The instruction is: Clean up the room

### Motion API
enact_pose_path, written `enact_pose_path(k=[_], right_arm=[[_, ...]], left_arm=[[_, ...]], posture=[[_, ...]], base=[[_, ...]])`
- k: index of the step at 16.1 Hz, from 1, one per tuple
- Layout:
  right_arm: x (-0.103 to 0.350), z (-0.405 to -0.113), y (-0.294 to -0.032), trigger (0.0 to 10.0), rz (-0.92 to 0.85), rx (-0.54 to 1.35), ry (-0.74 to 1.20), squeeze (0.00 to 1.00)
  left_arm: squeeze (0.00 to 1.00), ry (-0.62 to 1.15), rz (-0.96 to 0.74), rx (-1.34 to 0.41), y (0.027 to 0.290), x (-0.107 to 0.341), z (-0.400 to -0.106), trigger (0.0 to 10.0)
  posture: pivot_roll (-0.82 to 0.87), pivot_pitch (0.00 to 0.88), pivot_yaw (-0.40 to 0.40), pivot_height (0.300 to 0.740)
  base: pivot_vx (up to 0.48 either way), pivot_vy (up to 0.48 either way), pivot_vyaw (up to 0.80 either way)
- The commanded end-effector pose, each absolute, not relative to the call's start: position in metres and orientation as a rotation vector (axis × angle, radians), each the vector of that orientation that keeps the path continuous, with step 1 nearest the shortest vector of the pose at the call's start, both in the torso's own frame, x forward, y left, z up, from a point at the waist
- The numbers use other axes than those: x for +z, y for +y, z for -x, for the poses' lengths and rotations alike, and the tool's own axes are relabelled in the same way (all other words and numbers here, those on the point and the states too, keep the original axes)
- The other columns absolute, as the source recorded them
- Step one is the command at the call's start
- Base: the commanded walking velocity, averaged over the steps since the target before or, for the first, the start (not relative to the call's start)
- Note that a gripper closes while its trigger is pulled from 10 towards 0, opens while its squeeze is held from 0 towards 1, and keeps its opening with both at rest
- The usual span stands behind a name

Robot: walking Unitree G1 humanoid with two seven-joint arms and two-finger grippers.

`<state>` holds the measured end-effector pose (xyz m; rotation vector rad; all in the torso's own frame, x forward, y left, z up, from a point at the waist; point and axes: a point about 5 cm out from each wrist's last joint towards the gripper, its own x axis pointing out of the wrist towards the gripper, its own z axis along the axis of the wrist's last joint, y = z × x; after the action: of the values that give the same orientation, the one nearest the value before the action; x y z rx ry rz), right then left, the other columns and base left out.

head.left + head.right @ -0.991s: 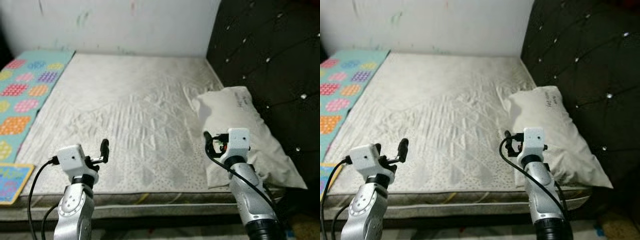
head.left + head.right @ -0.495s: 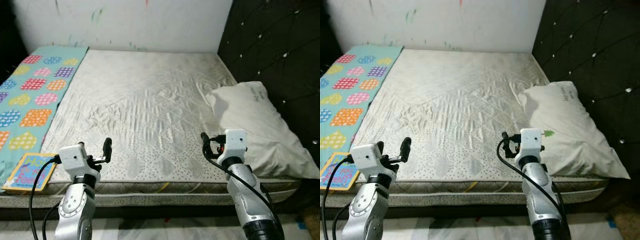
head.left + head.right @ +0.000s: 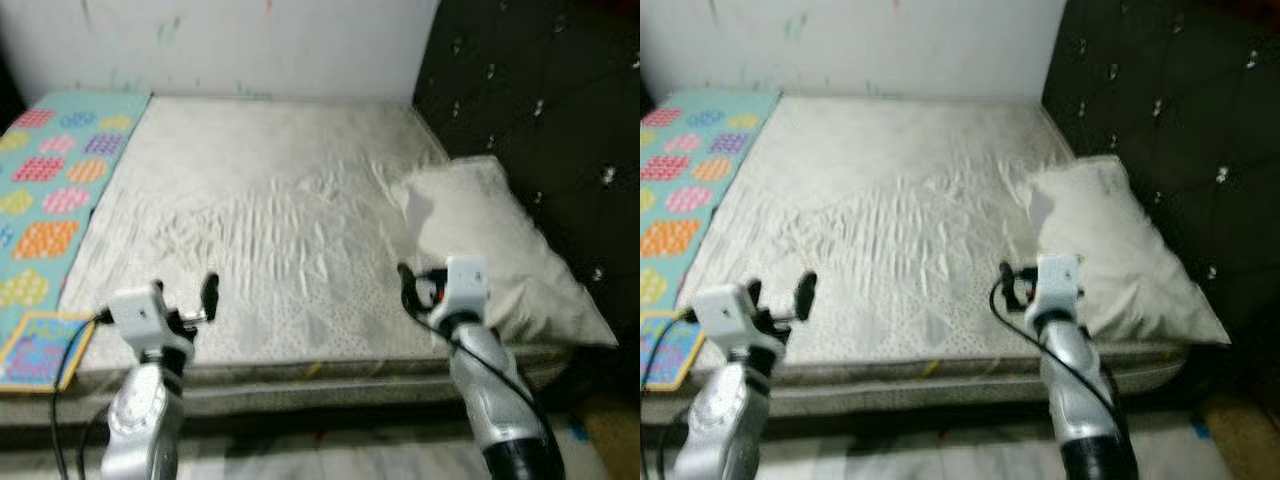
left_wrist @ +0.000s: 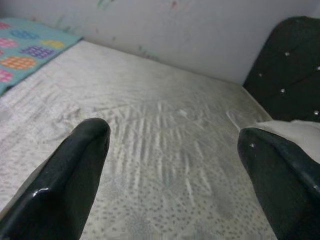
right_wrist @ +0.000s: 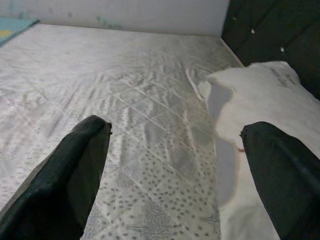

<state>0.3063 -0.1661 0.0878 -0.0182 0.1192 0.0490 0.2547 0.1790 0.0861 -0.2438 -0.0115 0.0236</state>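
— While I hold both arms up at the foot of the bed, what do you make out?

— A bare off-white quilted mattress (image 3: 270, 220) against a pale wall, with a black button-tufted headboard (image 3: 540, 110) along its right side. A crumpled white pillow (image 3: 495, 250) lies on the mattress's right edge, against that headboard.

— And on my left?

— A turquoise blanket with coloured patchwork circles (image 3: 45, 190) runs along the left edge of the mattress. A flat colourful picture book (image 3: 38, 348) sits at the near left corner, partly on the blanket.

— My grippers?

— The left gripper (image 4: 170, 175) hovers over the near edge of the mattress, jaws wide apart with nothing between them. The right gripper (image 5: 175, 175) hovers just beside the pillow's near end, jaws equally wide and holding nothing. The head views are somewhat blurred.
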Motion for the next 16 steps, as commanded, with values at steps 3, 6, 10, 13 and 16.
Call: enact_pose_path(k=[3, 6, 10, 13, 16], right_arm=[[0.0911, -0.308, -0.1628, 10.0, 0.015, 0.061, 0.108, 0.0], [0.0906, -0.3079, -0.163, 10.0, 0.017, 0.061, 0.109, 0.0], [0.0915, -0.3078, -0.1601, 10.0, 0.046, 0.085, 0.094, 0.0], [0.0905, -0.3081, -0.1601, 10.0, 0.036, 0.081, 0.103, 0.0], [0.0925, -0.3084, -0.1594, 10.0, 0.054, 0.094, 0.087, 0.0]], left_arm=[[0.0, -0.017, 0.239, 0.019, 0.1811, 0.0889, -0.2554, 10.0], [0.0, -0.011, 0.236, 0.025, 0.1815, 0.0882, -0.2554, 10.0], [0.0, 0.014, 0.238, 0.098, 0.1864, 0.0841, -0.2572, 10.0], [0.0, 0.012, 0.24, 0.08, 0.1846, 0.0843, -0.2577, 10.0], [0.0, 0.014, 0.236, 0.089, 0.1849, 0.0838, -0.2581, 10.0]], posture=[[-0.06, 0.014, -0.036, 0.74], [-0.06, 0.014, -0.036, 0.74], [-0.06, 0.012, -0.036, 0.74], [-0.06, 0.006, -0.037, 0.74], [-0.06, 0.007, -0.036, 0.74]], base=[[0.317, 0.0, 0.0], [0.301, 0.0, 0.0], [0.0, 0.0, 0.0], [0.0, 0.0, -0.21], [0.0, 0.203, -0.8]])
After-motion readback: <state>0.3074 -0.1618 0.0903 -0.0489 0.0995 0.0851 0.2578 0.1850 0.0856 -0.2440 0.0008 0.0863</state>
